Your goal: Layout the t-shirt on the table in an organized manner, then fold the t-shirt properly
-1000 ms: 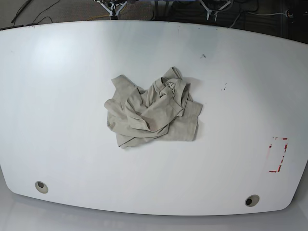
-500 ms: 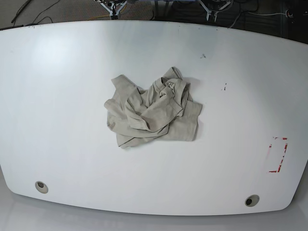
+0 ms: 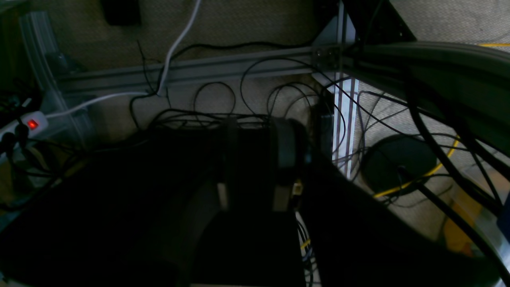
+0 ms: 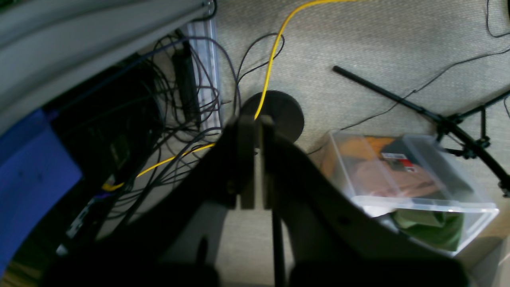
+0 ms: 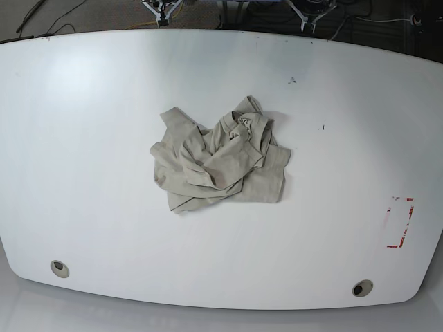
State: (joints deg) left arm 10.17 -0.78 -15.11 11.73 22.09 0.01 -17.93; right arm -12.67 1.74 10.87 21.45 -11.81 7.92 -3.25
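Observation:
The t-shirt [image 5: 220, 157] lies crumpled in a beige-grey heap at the middle of the white table [image 5: 83, 138], its collar label [image 5: 244, 120] facing up near the far side. My left gripper shows at the top edge of the base view. Both wrist views look down at the floor beside the table. My left gripper [image 3: 255, 123] is dark, its two fingers a little apart with nothing seen between them. My right gripper [image 4: 257, 119] is shut, pads almost touching, holding nothing.
A red tape outline [image 5: 400, 221] marks the table's right side, and two grommet holes [image 5: 59, 268] [image 5: 360, 288] sit near the front edge. On the floor are tangled cables, a power strip [image 3: 32, 124] and a clear plastic bin [image 4: 406, 187].

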